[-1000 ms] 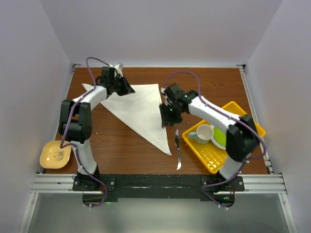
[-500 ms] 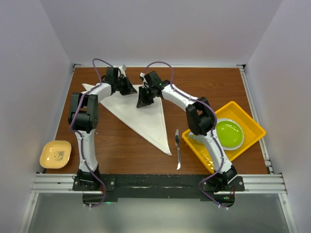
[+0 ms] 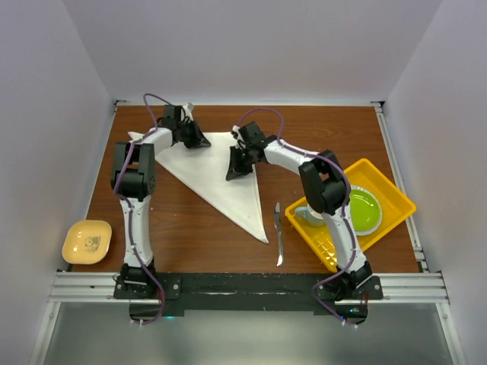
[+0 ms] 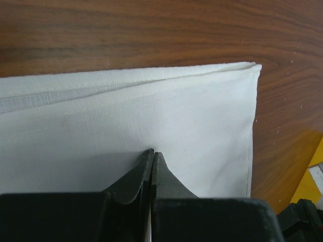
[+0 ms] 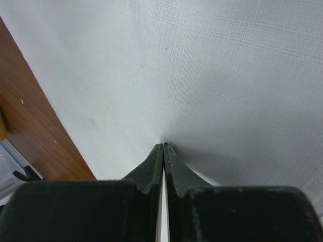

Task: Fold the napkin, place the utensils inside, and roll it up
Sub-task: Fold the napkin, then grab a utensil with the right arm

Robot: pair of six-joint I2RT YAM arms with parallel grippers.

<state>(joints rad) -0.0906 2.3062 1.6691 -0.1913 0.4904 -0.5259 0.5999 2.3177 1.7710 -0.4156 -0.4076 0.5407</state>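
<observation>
The napkin (image 3: 221, 179) lies folded in a triangle on the desk (image 3: 190, 228) — the knife (image 3: 278, 232) just right of its near tip. The left end effector (image 4: 152, 153) and right end effector (image 5: 163, 146) are closed, tips pressing the cloth.

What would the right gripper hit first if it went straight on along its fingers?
The napkin. The right gripper, shut, points down at the cloth, and its tips seem to touch it, though the contact depth is unclear.
</observation>
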